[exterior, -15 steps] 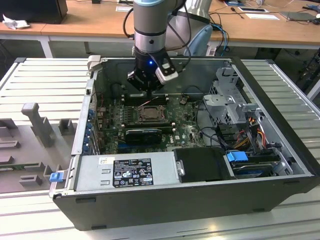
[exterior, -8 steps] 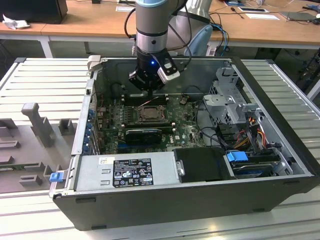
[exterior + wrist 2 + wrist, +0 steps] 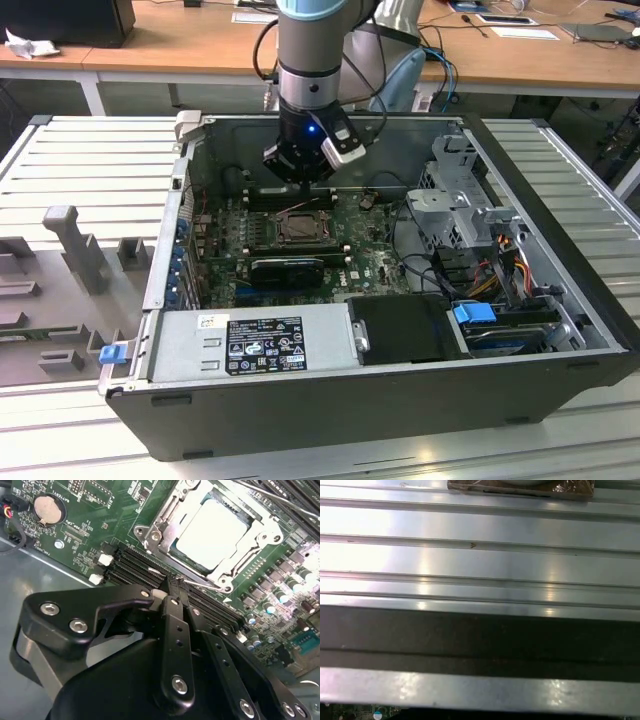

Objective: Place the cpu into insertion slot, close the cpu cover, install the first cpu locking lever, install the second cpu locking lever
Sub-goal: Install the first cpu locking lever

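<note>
Ribbed grey metal work surface spans the exterior view, grooves running across; same ribbed metal shows in the first wrist view, with bright glare patches. Grey fixture blocks stand on it at the exterior view's left. Behind, a long wooden desk runs across the back on white legs. Crumpled white paper lies on the desk at the left, flat papers at the right. Dark cables hang off the desk edge. Even indoor light.
</note>
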Controlling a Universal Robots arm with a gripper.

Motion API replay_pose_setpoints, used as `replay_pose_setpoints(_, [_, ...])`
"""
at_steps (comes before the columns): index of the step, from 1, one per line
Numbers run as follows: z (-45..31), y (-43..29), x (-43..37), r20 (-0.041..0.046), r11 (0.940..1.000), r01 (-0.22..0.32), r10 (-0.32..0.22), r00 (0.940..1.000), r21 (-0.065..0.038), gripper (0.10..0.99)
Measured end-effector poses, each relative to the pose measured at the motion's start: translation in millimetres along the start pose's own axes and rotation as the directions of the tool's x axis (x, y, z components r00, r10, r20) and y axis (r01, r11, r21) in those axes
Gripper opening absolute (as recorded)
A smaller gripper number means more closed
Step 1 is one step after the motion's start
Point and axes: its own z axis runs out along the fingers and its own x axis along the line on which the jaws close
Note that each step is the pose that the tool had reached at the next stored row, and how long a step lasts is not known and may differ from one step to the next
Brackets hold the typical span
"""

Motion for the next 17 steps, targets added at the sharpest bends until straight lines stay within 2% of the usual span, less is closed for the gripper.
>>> replay_pose_setpoints(8, [7.4, -0.8, -7.4, -0.0018, 1.0, 0.001, -0.001, 1.0, 0.0, 0.102])
replay_pose_setpoints(17, [13.8, -2.3, -9.6, -0.0021, 1.0, 0.007, -0.007, 1.0, 0.0, 0.102])
